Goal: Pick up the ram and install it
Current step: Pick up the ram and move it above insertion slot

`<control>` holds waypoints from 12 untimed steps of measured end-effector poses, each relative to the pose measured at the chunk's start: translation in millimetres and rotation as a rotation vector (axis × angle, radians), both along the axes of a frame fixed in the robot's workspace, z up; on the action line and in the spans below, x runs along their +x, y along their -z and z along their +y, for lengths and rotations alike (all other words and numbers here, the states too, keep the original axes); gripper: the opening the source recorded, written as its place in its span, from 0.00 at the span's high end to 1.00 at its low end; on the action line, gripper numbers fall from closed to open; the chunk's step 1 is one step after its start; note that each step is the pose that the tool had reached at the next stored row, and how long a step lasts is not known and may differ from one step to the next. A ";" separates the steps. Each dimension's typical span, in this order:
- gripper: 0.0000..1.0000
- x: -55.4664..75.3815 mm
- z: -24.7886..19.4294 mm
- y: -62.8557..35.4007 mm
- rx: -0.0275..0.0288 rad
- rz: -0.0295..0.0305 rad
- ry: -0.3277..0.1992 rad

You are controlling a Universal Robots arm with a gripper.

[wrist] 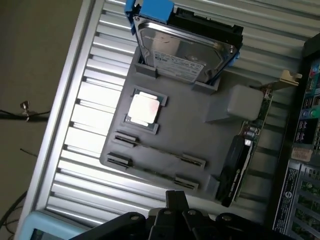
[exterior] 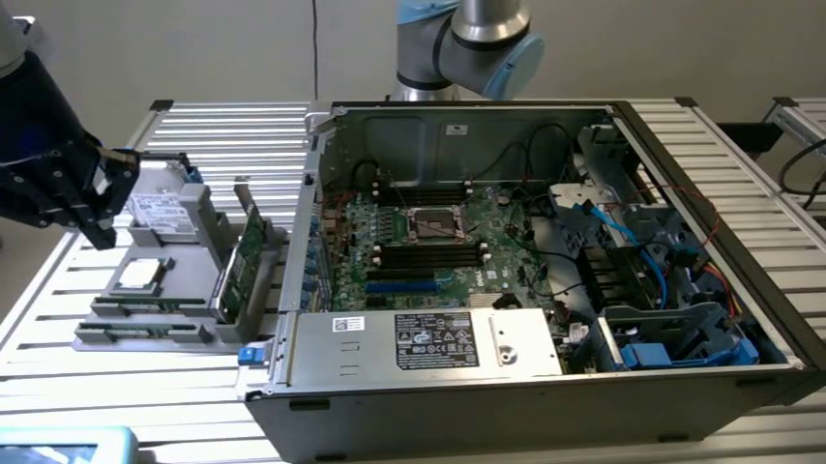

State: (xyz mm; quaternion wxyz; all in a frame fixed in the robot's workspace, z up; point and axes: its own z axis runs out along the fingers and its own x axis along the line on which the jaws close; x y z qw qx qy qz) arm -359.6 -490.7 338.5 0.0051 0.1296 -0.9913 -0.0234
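Two ram sticks stand on edge in the front slots of a grey holder tray (exterior: 193,208), one (exterior: 145,307) behind the other (exterior: 133,334). In the wrist view they show edge-on as thin lines, the nearer (wrist: 150,173) just ahead of the fingertips and the other (wrist: 160,150) beyond it. My black gripper (exterior: 100,235) hangs above the tray's side toward the exterior view's left, beside the hard drive. It is shut (wrist: 175,199) with nothing in it. The open computer case (exterior: 703,174) lies to the exterior view's right, its motherboard (exterior: 497,217) showing black memory slots (exterior: 427,254).
The tray also holds a hard drive (wrist: 182,52) in a blue bracket, a CPU (wrist: 144,108) and an upright green expansion card (exterior: 246,261). The power supply (exterior: 432,340) and cables (exterior: 606,222) crowd the case. A slatted metal table (exterior: 232,126) lies beneath.
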 end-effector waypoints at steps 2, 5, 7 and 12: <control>0.89 0.0 0.0 0.0 0.0001 0.0000 -0.038; 0.89 0.0 0.0 0.0 0.0003 0.0000 -0.092; 0.89 0.0 0.0 0.0 0.0005 0.0000 -0.128; 0.89 0.0 0.0 0.0 0.0041 -0.0002 -0.219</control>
